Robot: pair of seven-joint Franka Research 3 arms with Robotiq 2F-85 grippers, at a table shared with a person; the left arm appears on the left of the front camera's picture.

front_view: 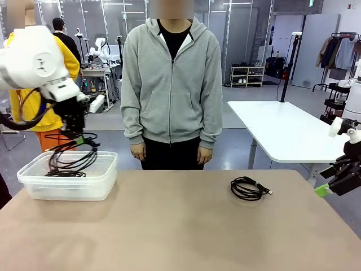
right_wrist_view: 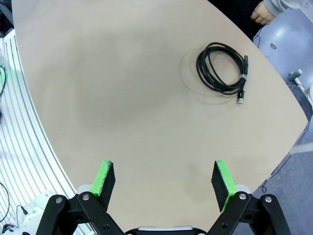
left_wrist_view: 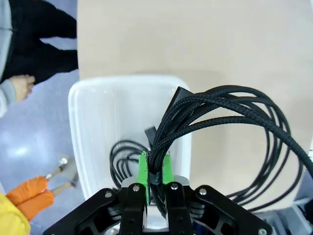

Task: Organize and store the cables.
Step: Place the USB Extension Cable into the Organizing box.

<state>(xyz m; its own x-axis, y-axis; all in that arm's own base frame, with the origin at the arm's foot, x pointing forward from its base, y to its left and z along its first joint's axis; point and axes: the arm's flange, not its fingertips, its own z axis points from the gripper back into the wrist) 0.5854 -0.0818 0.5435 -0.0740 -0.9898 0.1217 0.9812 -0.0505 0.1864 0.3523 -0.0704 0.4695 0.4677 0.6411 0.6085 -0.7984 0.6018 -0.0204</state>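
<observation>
Jaws of the left gripper [left_wrist_view: 155,165] pinch a coiled cable [left_wrist_view: 230,117] hanging beyond them over the clear bin [left_wrist_view: 88,127]; those of the right gripper [right_wrist_view: 164,178] stand spread, a second cable [right_wrist_view: 222,68] lying well ahead.

A tan tabletop [front_view: 169,237] is stretching across the foreground of a large indoor workspace. Behind it to the right, a white table [front_view: 287,132] is standing on a glossy grey-blue floor [front_view: 237,155] that is reflecting the overhead light. Farther back, a low shelf rack [front_view: 246,76] is holding shoes, and a clothes rail [front_view: 341,51] is carrying hanging coats. A black pole stand [front_view: 289,68] is rising beside them. Tall grey wall panels [front_view: 237,34] are closing off the rear – a cluttered workbench [front_view: 96,73] is sitting at far left.
</observation>
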